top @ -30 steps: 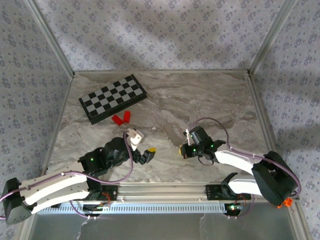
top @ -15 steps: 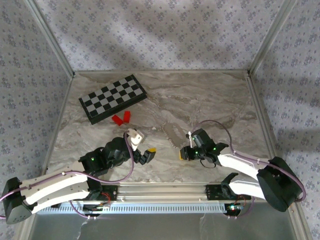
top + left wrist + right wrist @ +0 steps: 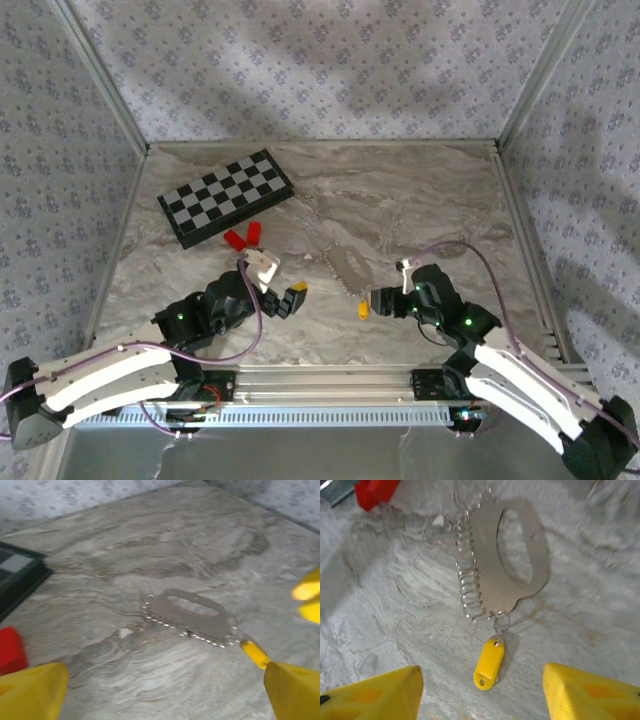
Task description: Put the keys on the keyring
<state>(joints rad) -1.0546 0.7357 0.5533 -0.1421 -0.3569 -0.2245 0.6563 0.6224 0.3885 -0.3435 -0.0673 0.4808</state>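
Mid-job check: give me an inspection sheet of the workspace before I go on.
Surface: marbled table, no spills seen.
Job's things: beaded keyring lying flat; yellow key at its near end, apparently linked to it.
Clutter: chessboard; two red blocks beside it.
End effectors: left end effector open, empty; right end effector open, empty, aimed at the key.
Cables: purple cables looped along both arms, no snag seen.
Surroundings: patterned walls, metal frame posts.

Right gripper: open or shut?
Open. The right gripper has its pads far apart in its wrist view; the yellow key lies ahead, untouched.
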